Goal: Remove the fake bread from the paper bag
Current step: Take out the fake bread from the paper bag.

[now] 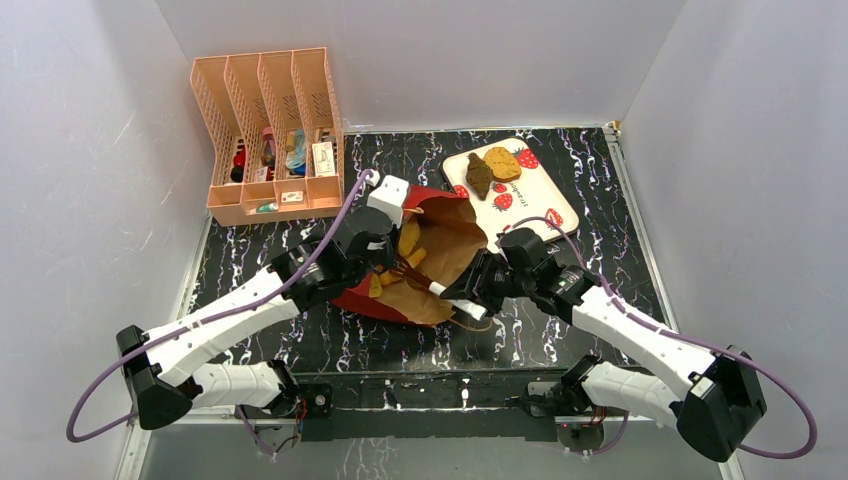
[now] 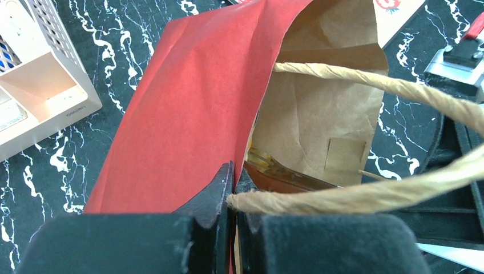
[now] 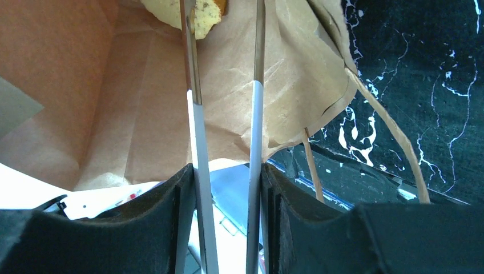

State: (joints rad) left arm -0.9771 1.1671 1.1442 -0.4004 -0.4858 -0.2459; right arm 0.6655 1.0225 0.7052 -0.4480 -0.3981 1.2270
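Observation:
The paper bag (image 1: 447, 262) lies on its side, red outside, brown inside, its mouth towards the right arm. My left gripper (image 1: 385, 250) (image 2: 235, 177) is shut on the bag's red rim (image 2: 194, 103), right by a cord handle (image 2: 371, 85). My right gripper (image 1: 470, 295) (image 3: 226, 182), part open, holds a pair of tongs (image 3: 195, 131), whose two arms reach into the bag's mouth. Yellow fake bread (image 1: 408, 238) (image 3: 201, 11) lies inside, by the tongs' far ends. Two more bread pieces (image 1: 492, 168) rest on a strawberry-print board (image 1: 540, 205).
A peach slotted organiser (image 1: 270, 140) with small items stands at the back left, close to the bag. White walls close in the black marbled table (image 1: 600, 260) on three sides. The bag's loose cord handle (image 3: 394, 137) hangs beside the right gripper.

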